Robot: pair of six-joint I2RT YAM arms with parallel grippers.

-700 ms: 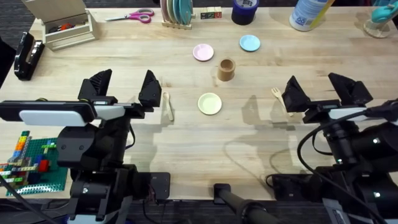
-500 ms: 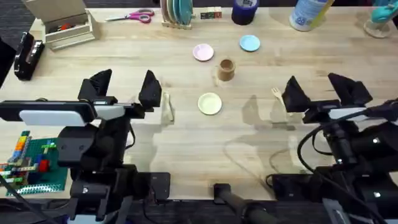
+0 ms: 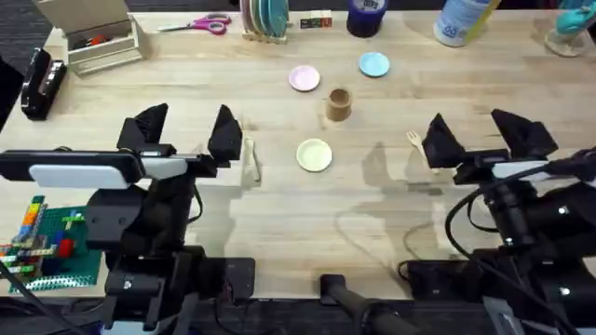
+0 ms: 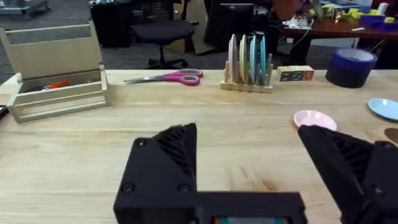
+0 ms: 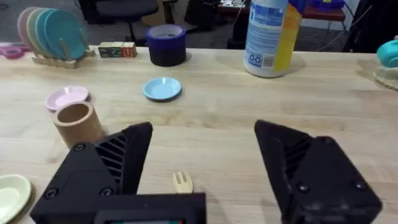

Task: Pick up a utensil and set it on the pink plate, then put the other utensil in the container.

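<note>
The pale cream utensil (image 3: 250, 158) lies on the table just right of my left gripper (image 3: 186, 130), which is open and holds nothing. The tan wooden fork (image 3: 413, 141) lies just left of my right gripper (image 3: 480, 133), also open and empty; its tines (image 5: 182, 182) show between the black fingers in the right wrist view. The pink plate (image 3: 304, 78) sits at mid-table towards the back, also seen as the pink plate (image 4: 314, 119) and the pink plate (image 5: 67, 97). The brown container (image 3: 339, 104) stands upright to its right and nearer; the container (image 5: 77, 122) shows in the right wrist view.
A pale yellow plate (image 3: 315, 154) lies between the two utensils. A light blue plate (image 3: 374, 64) and dark blue tape roll (image 3: 366, 16) sit behind. Scissors (image 3: 196, 24), a plate rack (image 3: 265, 19), a wooden box (image 3: 91, 37), a black stapler (image 3: 40, 82) and a bottle (image 3: 461, 20) line the back.
The overhead view has not shifted, so everything sits in the same place in frame. Both arms and the utensils hold their places relative to each other.
</note>
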